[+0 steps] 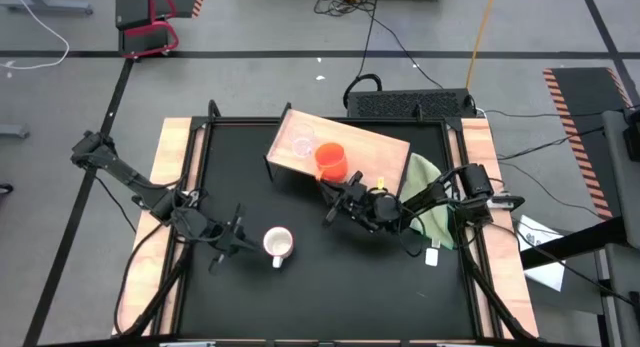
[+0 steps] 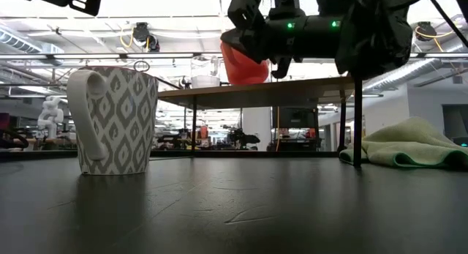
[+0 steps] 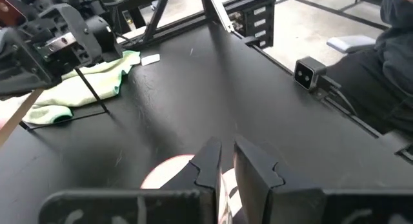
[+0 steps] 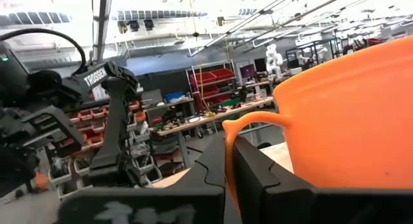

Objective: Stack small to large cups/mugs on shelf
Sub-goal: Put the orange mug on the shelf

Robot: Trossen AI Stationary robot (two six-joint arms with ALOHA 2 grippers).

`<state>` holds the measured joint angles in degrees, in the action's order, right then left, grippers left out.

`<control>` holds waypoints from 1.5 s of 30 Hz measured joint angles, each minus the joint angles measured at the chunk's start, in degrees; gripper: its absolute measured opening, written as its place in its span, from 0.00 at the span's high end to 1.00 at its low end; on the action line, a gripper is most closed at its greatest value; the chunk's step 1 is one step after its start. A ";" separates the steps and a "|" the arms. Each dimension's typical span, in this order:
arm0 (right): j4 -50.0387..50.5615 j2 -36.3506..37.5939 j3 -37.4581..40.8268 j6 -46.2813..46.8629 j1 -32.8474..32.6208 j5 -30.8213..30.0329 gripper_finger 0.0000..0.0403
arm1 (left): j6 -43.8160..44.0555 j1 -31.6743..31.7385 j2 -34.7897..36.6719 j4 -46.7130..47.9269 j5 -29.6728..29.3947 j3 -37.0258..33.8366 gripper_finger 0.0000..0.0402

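Observation:
The shelf (image 1: 378, 147) stands at the table's far middle, with the small clear cup (image 1: 302, 142) on its left part. The orange-red mug (image 1: 332, 160) is at the board's near edge, my right gripper (image 1: 345, 190) shut on it. The white patterned mug (image 2: 117, 118) stands upright on its base on the black table, its handle (image 2: 80, 115) toward the near edge. My left gripper (image 1: 243, 240) hovers just left of it and higher. Its fingers (image 3: 210, 164) stand a narrow gap apart with nothing between them. My right gripper pinches the orange-red mug's handle (image 4: 227, 130) between its two fingers. It comes from the near right, about level and slanting a little upward. The mug (image 2: 245, 64) sits tilted at the board's top (image 2: 307, 83); whether its base touches the board I cannot tell.
A green cloth (image 1: 425, 192) lies right of the shelf, partly under the right arm, with a small white tag (image 1: 432, 255) near it. A small camera box (image 3: 308, 72) sits at the table's near edge. Pale wooden strips (image 1: 170, 157) border the black mat.

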<state>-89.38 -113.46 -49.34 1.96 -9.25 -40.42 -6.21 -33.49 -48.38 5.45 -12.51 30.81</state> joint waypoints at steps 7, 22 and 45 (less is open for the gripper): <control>0.00 -0.63 0.00 1.79 0.62 0.10 1.00 | -0.09 0.02 0.00 0.90 -0.04 0.00 0.89; 5.94 -0.58 -0.04 3.82 -0.53 -0.30 1.00 | -0.13 0.00 0.00 0.90 -0.04 0.00 0.89; -0.42 0.37 6.78 2.32 -1.87 -4.43 1.00 | 0.52 0.04 0.00 0.79 -0.04 0.00 0.89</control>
<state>-89.81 -113.09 -42.57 4.27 -11.11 -44.85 -5.69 -33.45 -48.38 6.24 -12.56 30.81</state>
